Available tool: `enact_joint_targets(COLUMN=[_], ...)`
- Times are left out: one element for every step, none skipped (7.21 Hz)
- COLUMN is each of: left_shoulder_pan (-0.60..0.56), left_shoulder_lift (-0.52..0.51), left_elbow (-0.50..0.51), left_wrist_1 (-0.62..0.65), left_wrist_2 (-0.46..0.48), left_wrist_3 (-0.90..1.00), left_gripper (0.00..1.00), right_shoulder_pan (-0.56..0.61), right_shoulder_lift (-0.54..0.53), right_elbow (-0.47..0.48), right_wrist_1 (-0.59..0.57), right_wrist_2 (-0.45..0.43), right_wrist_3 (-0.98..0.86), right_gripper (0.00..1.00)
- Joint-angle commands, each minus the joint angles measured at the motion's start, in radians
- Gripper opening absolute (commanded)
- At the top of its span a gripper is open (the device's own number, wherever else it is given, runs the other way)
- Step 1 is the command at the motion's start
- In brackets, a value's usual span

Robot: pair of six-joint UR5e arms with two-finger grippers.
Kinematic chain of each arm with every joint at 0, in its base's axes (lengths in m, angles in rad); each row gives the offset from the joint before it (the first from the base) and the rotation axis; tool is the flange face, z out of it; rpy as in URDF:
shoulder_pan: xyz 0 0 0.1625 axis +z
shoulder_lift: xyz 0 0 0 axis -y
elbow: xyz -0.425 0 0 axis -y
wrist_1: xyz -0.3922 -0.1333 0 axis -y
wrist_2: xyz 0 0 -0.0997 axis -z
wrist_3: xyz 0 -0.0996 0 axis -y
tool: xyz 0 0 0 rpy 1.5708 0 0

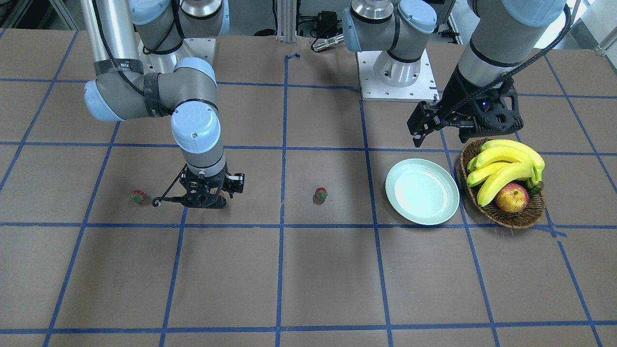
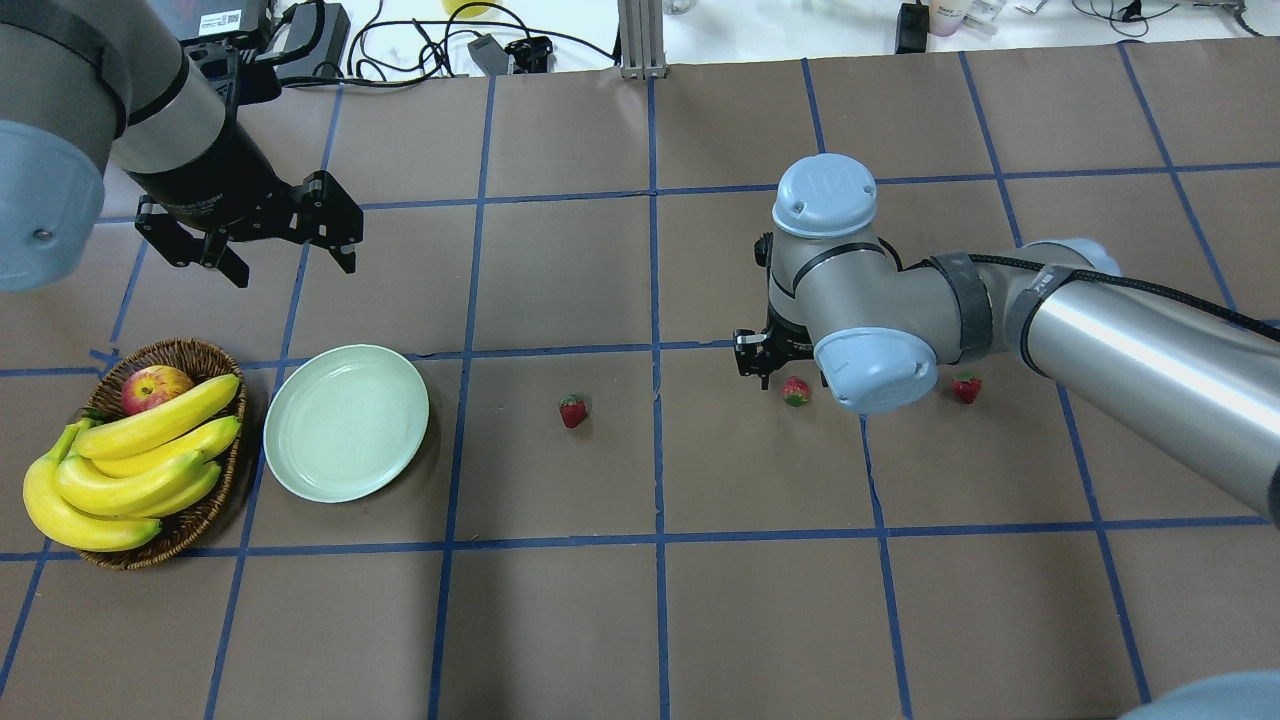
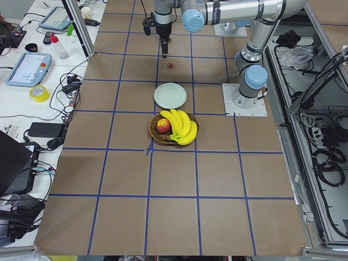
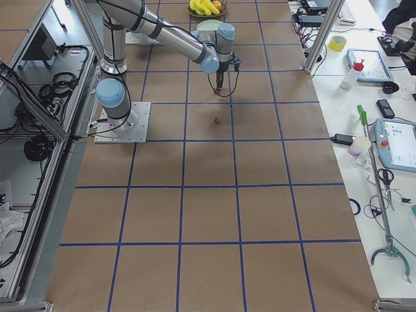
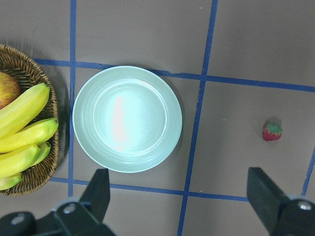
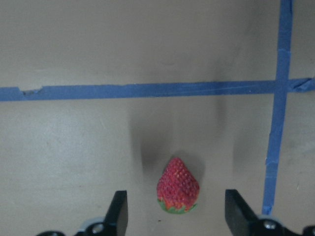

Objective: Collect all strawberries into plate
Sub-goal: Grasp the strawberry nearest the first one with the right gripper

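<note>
Three strawberries lie on the table. The middle strawberry [image 2: 796, 391] [image 6: 178, 192] sits between the fingers of my right gripper [image 6: 177, 206] [image 2: 785, 383], which is open and low over it, not touching. It is hidden behind the gripper in the front-facing view. Another strawberry [image 2: 966, 388] [image 1: 137, 196] lies further out on my right. The third strawberry [image 2: 572, 411] [image 1: 320, 194] [image 5: 272, 131] lies nearer the pale green plate [image 2: 346, 422] [image 1: 422, 191] [image 5: 127, 119], which holds nothing. My left gripper [image 2: 290, 262] [image 5: 181, 196] is open and empty, hovering high beyond the plate.
A wicker basket [image 2: 190, 520] [image 1: 511, 221] with bananas [image 2: 130, 470] and a red-yellow apple [image 2: 155, 385] stands right beside the plate on my left. Blue tape lines grid the brown table. Cables and devices lie past the far edge.
</note>
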Motion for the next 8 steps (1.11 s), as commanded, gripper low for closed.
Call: enact_joint_targets(left_shoulder_pan=[0.000, 0.000, 0.000, 0.000, 0.000, 0.000, 0.000, 0.000], left_shoulder_lift=[-0.001, -0.001, -0.001, -0.001, -0.001, -0.001, -0.001, -0.001], left_elbow=[-0.001, 0.001, -0.001, -0.001, -0.001, -0.001, -0.001, 0.001], left_wrist_1=[-0.001, 0.000, 0.001, 0.001, 0.001, 0.001, 0.001, 0.001], left_wrist_2=[0.000, 0.000, 0.000, 0.000, 0.000, 0.000, -0.001, -0.001], left_wrist_3=[0.000, 0.000, 0.000, 0.000, 0.000, 0.000, 0.000, 0.000], left_gripper=[1.00, 1.00, 1.00, 1.00, 1.00, 1.00, 1.00, 1.00], right_shoulder_pan=[-0.002, -0.002, -0.002, -0.002, -0.002, -0.002, -0.002, 0.000], right_shoulder_lift=[0.032, 0.032, 0.032, 0.032, 0.032, 0.032, 0.027, 0.023], right_elbow=[0.015, 0.012, 0.015, 0.010, 0.010, 0.009, -0.006, -0.037], right_wrist_1=[-0.027, -0.027, -0.027, -0.026, -0.026, -0.024, -0.019, -0.003], right_wrist_2=[0.009, 0.001, -0.002, -0.005, -0.007, -0.005, 0.010, 0.032], right_wrist_3=[-0.017, -0.021, -0.021, -0.021, -0.021, -0.022, -0.019, -0.013], right_gripper=[0.66, 0.63, 0.57, 0.50, 0.34, 0.19, 0.13, 0.10])
